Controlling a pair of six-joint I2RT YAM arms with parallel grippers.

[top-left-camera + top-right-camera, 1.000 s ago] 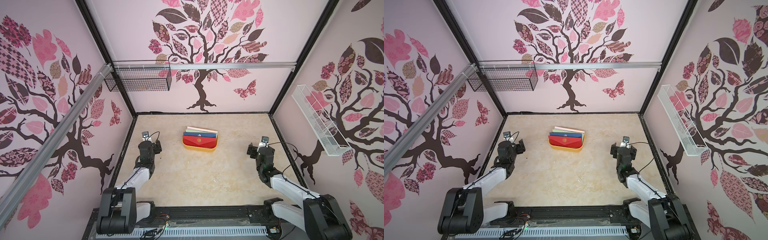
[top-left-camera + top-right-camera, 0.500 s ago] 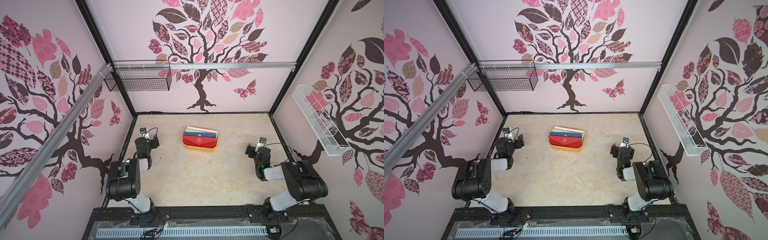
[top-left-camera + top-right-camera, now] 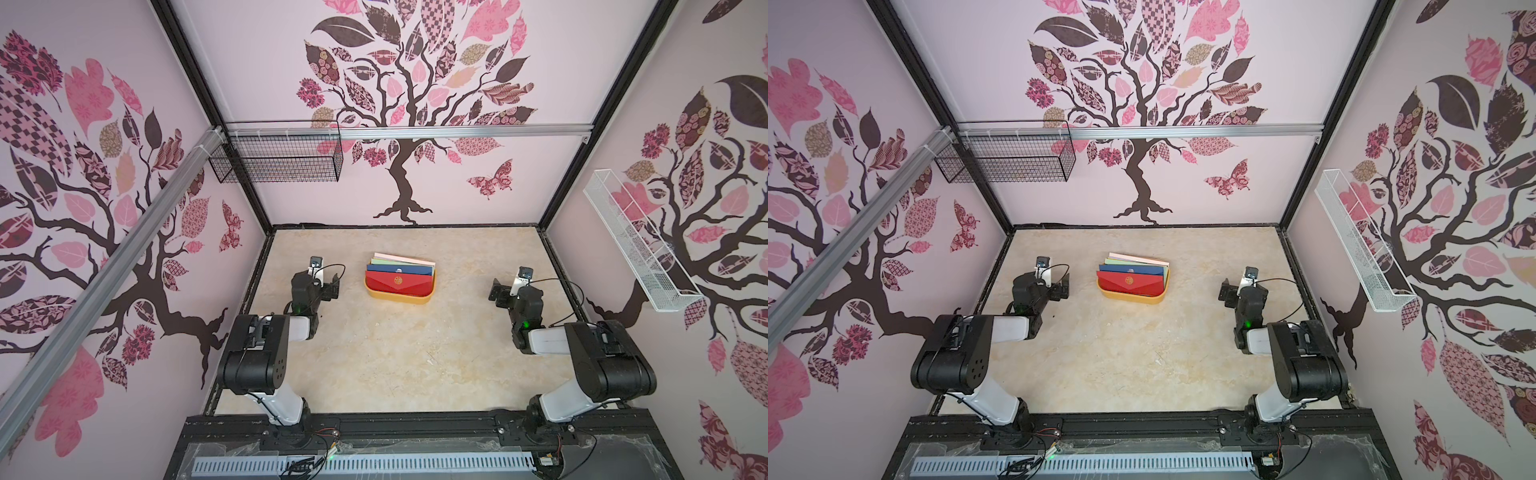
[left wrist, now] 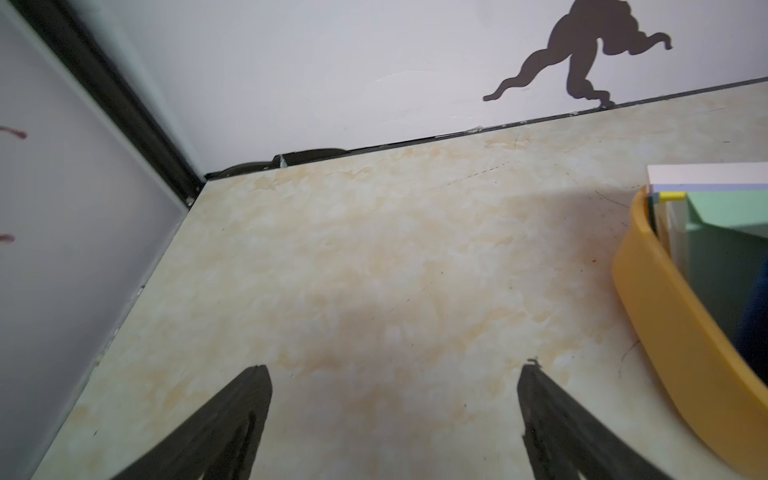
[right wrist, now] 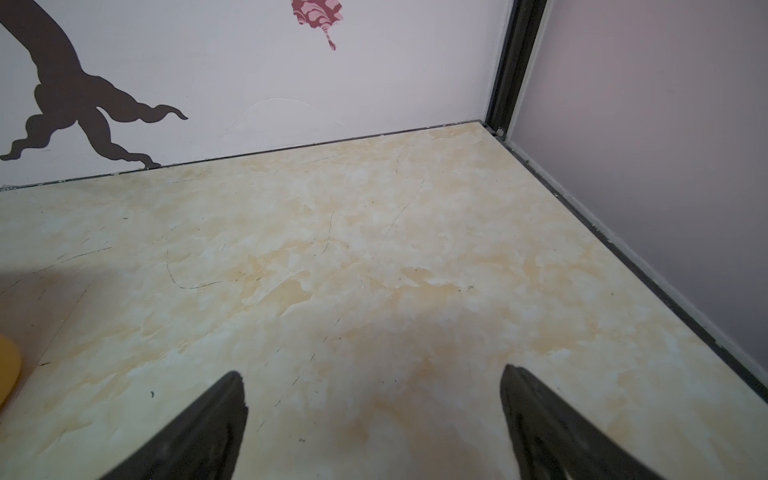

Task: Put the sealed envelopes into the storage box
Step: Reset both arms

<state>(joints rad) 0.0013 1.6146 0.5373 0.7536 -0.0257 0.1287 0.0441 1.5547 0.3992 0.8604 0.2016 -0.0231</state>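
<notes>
The storage box, a yellow-orange tub, sits mid-table towards the back. Several sealed envelopes stand on edge in it: a red one in front, a navy one behind it, and pale ones at the back. In the left wrist view the box lies off to one side with a light green envelope inside. My left gripper hangs open and empty left of the box. Open and empty too, my right gripper is far to its right. A sliver of the box shows there.
A black wire basket hangs on the back wall at upper left. A white mesh tray is fixed to the right wall. An aluminium rail crosses the back wall. Walls close the marbled tabletop on three sides.
Both arms have folded back, their elbows now raised near the front rail. The grippers stay either side of the box. The left jaws have spread wider.
</notes>
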